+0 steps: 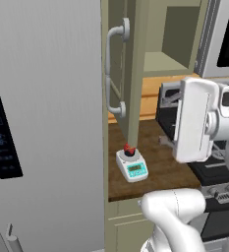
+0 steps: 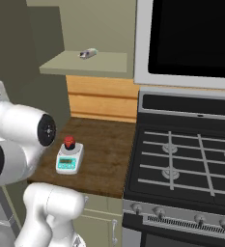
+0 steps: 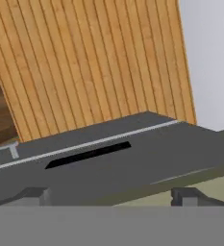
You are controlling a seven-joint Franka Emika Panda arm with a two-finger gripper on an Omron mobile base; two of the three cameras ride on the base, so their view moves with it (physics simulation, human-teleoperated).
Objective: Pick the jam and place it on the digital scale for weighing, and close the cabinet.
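- The jam — a tiny dark jar with a red top — stands upright on the round plate of the digital scale, touching nothing else.
- The digital scale sits on the dark wooden counter, near its front left corner, with the teal display facing the front edge; from the right base view the jam sits at the back of the scale.
- The cabinet is open: its door swings out edge-on over the counter, the curved grey bar handle on its outer face, just beside the grey fridge.
- Inside the cabinet, on the bare shelf, lies a small pale object, too small to make out.
- To the right of the counter stands a black stove with grates and front knobs; above it hangs a microwave with a dark window.
- The gripper shows as two dark finger tips, set well apart with nothing between them, pointing left across the fridge's front towards a wood-plank wall.
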